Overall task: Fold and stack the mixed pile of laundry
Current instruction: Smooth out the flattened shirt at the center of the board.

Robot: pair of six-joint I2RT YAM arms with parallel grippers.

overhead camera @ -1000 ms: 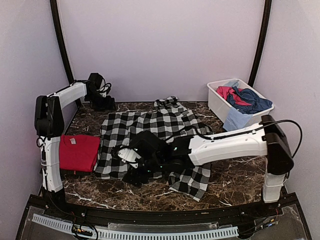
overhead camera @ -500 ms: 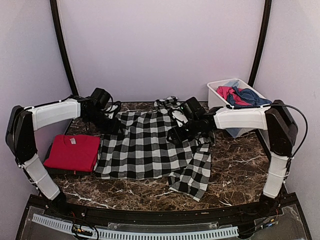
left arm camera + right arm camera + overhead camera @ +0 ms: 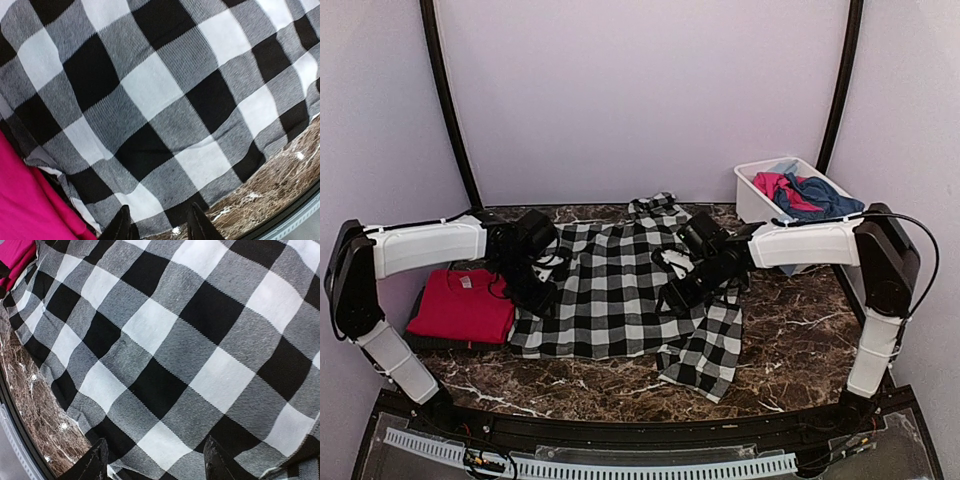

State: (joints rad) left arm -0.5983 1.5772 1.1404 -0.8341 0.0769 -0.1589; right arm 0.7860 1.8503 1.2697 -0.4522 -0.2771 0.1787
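Seen from above with the arm bases at 6 o'clock, the checked shirt lies spread flat in the middle of the table. Its long axis runs 9 to 3, with the hem left and the collar right. One sleeve trails off the near right corner toward 5 o'clock.

Both arms reach in level with the shirt's middle. The left gripper hangs over the shirt's 9 o'clock edge, near the hem corner. Its jaws stand narrowly apart and the cloth under them lies flat, with none seen pinched. The red tee sits folded at 9 o'clock from this gripper, right against the shirt's edge.

The right gripper hangs over the 3 o'clock side, about where the sleeve leaves the body. Its jaws are wide and the checks between them lie smooth, so nothing is held.

The coming move likely turns on this: the shirt's centre line runs 9 to 3, just beyond both grippers. Each arm is nearest its own side, so both could carry the near edge across that axis.

Farthest off, at 1 o'clock, the rest of the pile waits in the tub.
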